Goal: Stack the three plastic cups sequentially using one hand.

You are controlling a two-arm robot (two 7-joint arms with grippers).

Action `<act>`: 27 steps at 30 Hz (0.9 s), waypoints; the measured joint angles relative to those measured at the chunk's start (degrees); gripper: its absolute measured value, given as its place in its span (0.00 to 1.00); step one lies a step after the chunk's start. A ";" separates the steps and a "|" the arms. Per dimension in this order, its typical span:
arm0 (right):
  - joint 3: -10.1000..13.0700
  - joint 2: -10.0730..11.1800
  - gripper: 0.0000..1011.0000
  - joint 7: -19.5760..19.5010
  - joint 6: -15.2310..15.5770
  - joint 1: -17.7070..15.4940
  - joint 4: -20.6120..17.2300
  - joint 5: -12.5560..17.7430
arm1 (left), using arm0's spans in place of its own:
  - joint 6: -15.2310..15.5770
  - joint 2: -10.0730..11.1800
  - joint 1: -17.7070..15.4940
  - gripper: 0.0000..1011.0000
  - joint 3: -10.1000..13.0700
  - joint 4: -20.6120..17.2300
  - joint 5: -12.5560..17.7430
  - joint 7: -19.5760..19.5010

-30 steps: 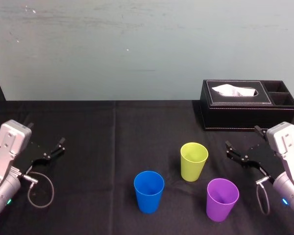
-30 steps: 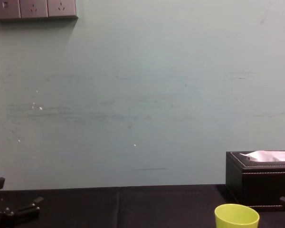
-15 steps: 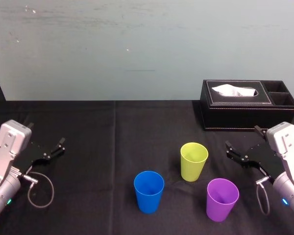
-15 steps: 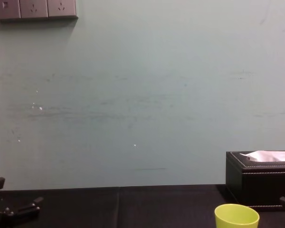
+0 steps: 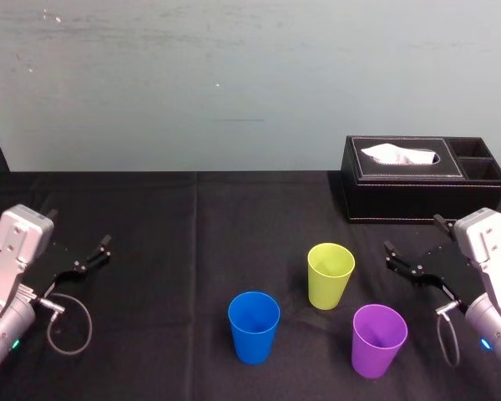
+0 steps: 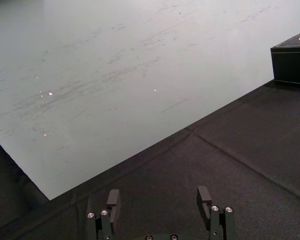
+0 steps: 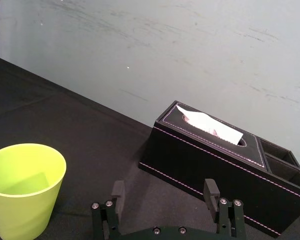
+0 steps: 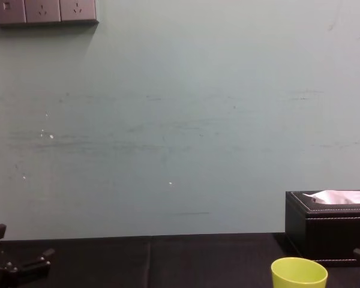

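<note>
Three plastic cups stand upright and apart on the black tablecloth. The lime-green cup (image 5: 331, 275) (image 7: 24, 187) (image 8: 299, 273) is farthest back, the blue cup (image 5: 254, 326) is at the front left, and the purple cup (image 5: 379, 339) is at the front right. My right gripper (image 5: 412, 236) (image 7: 162, 189) hovers open and empty to the right of the green and purple cups, short of the tissue box. My left gripper (image 5: 77, 251) (image 6: 158, 197) is parked open and empty at the far left, well away from the cups.
A black leather tissue box (image 5: 422, 178) (image 7: 225, 165) (image 8: 329, 225) with a white tissue sits at the back right, just behind the right gripper. A pale wall rises behind the table. Black cloth (image 5: 192, 242) lies bare between the left gripper and the cups.
</note>
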 joint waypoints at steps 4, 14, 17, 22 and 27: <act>0.00 0.00 0.99 0.01 0.00 0.00 0.00 0.00 | 0.00 0.00 0.00 0.99 0.00 0.00 0.00 0.00; 0.00 0.00 0.99 0.00 0.00 0.00 0.00 0.00 | 0.00 0.00 0.00 0.99 0.00 0.00 0.00 0.00; 0.58 -0.31 0.99 0.49 -0.60 -0.25 -0.03 0.11 | 0.00 0.00 0.00 0.99 0.00 0.00 0.00 0.00; 1.94 -0.53 0.99 0.72 -1.56 -1.14 -0.89 0.04 | 0.00 0.00 0.00 0.99 0.00 0.00 0.00 0.00; 3.43 0.01 0.99 0.67 -1.71 -2.62 -2.90 0.12 | 0.00 0.00 0.00 0.99 0.00 0.00 0.00 0.00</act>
